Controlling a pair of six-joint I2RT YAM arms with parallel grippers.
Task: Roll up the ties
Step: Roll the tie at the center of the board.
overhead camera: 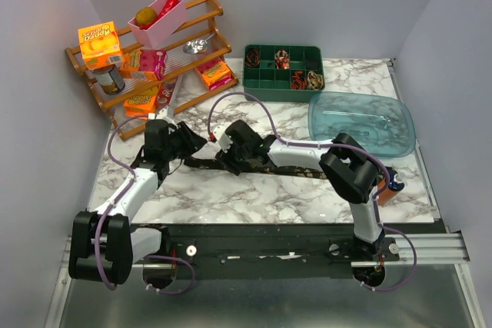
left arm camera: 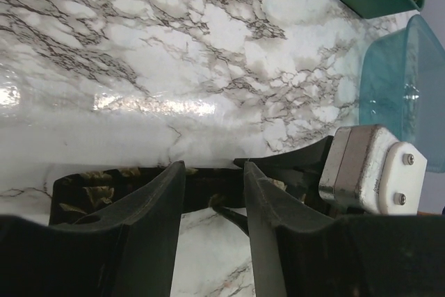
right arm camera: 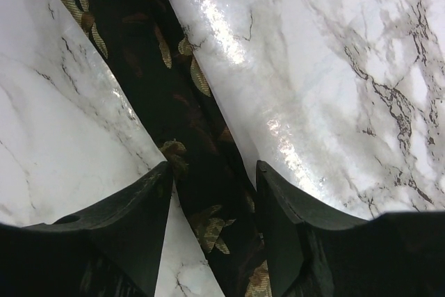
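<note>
- While the necktie (right arm camera: pixel 188 123) lay flat and unrolled across the marble tabletop (overhead camera: pixel 231 197), the right hand stood low and the left hand higher over its left part.
- The left hand (left arm camera: pixel 214 172) and the right hand (right arm camera: pixel 212 172) each had fingers apart, the right's straddling the fabric and the left's above it, pinching nothing.
- A tidy roll probably called for one hand to pin the strip while the other turned the end over tight and square.
- The green compartment tray (overhead camera: pixel 269 87) held coiled ties (overhead camera: pixel 306 79) in some cells.
- The pink bin (overhead camera: pixel 157 34) held a round brown item and something red.
</note>
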